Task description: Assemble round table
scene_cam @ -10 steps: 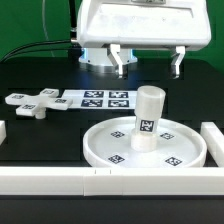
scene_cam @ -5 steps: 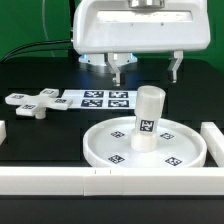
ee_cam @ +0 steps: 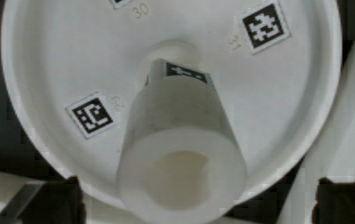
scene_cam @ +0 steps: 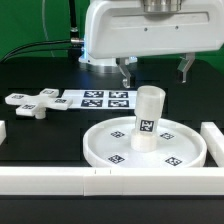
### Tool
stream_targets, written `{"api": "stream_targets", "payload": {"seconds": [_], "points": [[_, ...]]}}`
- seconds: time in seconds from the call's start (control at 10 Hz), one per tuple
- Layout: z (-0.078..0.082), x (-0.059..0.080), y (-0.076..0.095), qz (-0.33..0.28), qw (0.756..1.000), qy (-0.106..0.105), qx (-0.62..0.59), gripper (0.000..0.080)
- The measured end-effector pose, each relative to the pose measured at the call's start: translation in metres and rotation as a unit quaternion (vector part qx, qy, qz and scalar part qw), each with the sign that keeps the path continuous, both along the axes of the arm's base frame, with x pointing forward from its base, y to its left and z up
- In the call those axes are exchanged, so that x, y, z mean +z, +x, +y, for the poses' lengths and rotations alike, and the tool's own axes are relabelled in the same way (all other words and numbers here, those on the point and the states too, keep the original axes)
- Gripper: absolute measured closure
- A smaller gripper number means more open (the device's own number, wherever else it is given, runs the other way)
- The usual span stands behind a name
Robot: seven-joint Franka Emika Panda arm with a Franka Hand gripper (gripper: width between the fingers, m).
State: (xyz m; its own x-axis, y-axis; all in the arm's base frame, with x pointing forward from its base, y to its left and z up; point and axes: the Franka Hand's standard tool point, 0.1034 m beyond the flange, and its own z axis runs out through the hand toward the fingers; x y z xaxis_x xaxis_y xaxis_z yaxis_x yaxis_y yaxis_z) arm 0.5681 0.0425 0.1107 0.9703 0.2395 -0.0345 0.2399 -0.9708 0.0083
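The large round rimmed disc (scene_cam: 103, 143) lies flat on the black table at the front. The short thick cylinder leg (scene_cam: 148, 116) stands upright in its middle. The small cross-shaped base (scene_cam: 30, 103) lies apart at the exterior view's left. My gripper (scene_cam: 156, 72) hangs open and empty above and just behind the leg, one finger on each side. In the wrist view I look down on the leg's top (ee_cam: 177, 168) and the tagged disc (ee_cam: 85, 50), with my dark fingers (ee_cam: 39, 196) apart at either side of the leg.
The marker board (scene_cam: 100, 99) lies behind the disc, next to the base. Long white border walls run along the front (scene_cam: 50, 181) and at the exterior view's right (scene_cam: 213, 140). A short wall piece sits at the left edge (scene_cam: 3, 130).
My gripper has moved toward the exterior view's right and a little lower, now centred over the leg. Disc, leg and base have not moved.
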Motion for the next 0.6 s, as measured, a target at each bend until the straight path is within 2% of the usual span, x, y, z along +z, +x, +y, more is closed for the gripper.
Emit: {"api": "stream_targets", "payload": {"seconds": [0.1, 0.2, 0.5, 0.6], "points": [[0.0012, -0.0001, 0.0068, 0.01, 1.0, -0.008, 0.015, 0.0151], [-0.0011, -0.0007, 0.013, -0.002, 0.999, -0.003, 0.043, 0.0151], [-0.0005, -0.0029, 0.0114, 0.0, 0.999, -0.003, 0.04, 0.0151], [-0.0063, -0.0083, 0.0114, 0.003, 0.999, -0.003, 0.045, 0.0151]]}}
